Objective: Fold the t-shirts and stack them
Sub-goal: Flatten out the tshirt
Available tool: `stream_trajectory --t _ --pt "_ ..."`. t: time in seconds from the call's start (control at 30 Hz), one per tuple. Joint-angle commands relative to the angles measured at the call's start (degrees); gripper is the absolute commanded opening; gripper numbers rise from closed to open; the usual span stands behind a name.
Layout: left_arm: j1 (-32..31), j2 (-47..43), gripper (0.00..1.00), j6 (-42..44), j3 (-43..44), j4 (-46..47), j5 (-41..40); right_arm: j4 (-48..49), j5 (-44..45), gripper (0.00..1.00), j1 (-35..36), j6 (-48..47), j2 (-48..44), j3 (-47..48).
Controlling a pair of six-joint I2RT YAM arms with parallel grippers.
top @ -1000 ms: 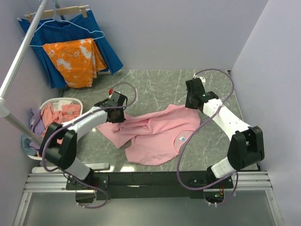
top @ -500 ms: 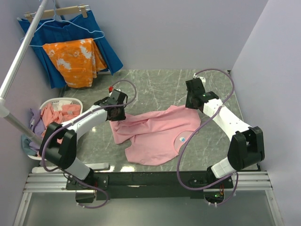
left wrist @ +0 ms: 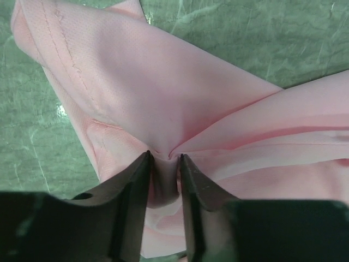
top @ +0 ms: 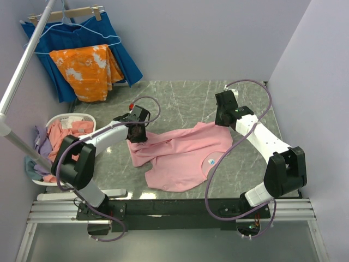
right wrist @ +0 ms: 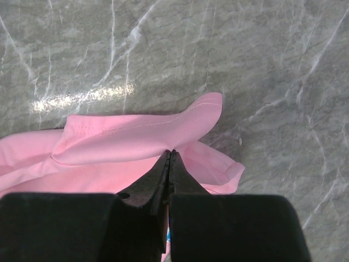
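A light pink t-shirt lies crumpled on the marble table, its collar label facing up. My left gripper is part open around a bunched fold at the shirt's left edge; in the left wrist view pink cloth is between the jaws. My right gripper is shut on the shirt's far right corner; in the right wrist view the hem folds over the closed tips. A salmon-pink shirt and a lilac one lie in the basket.
A white laundry basket stands at the left table edge. An orange blotched cloth and dark blue pleated cloth hang on a rack at the back left. A slanted metal pole crosses the left side. Walls close the back and right.
My left gripper has pulled the shirt's left edge to the right, so the left flap that lay spread out is now bunched in. The right arm has not moved.
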Motion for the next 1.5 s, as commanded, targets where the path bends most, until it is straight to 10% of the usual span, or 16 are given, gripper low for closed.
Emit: stream_trajectory --t 0.0,0.07,0.13,0.3,0.47,0.6,1.23,1.47 --pt "-0.1 -2.6 0.37 0.0 0.2 0.5 -0.4 0.8 0.5 0.0 -0.5 -0.6 -1.4 -0.1" --pt "-0.2 -2.9 0.3 0.0 0.1 0.4 -0.4 1.0 0.5 0.0 -0.4 -0.6 -1.5 -0.4" --pt "-0.2 -3.8 0.01 -0.3 0.0 0.5 -0.9 0.9 0.7 0.0 -0.6 -0.7 -1.6 -0.4" --pt "-0.5 -6.5 0.02 -0.6 0.2 -0.4 -1.9 0.8 1.2 0.0 -0.5 -0.7 -2.3 -0.4" --pt "-0.6 -8.0 0.32 0.0 0.7 -0.8 -1.9 0.7 1.3 0.01 -0.6 -0.8 -2.5 -0.5" --pt "-0.6 -9.0 0.01 0.4 -0.5 0.3 -1.1 0.8 1.0 0.0 -0.6 -0.7 -2.4 -0.6" --pt "-0.6 -33.9 0.01 3.6 19.7 -8.2 -11.3 -7.6 8.2 0.0 -0.6 -2.3 -20.2 9.2" --pt "-0.6 -43.3 0.01 3.9 29.3 -12.7 1.3 -14.1 4.9 0.0 -0.2 -2.2 -33.1 19.6"
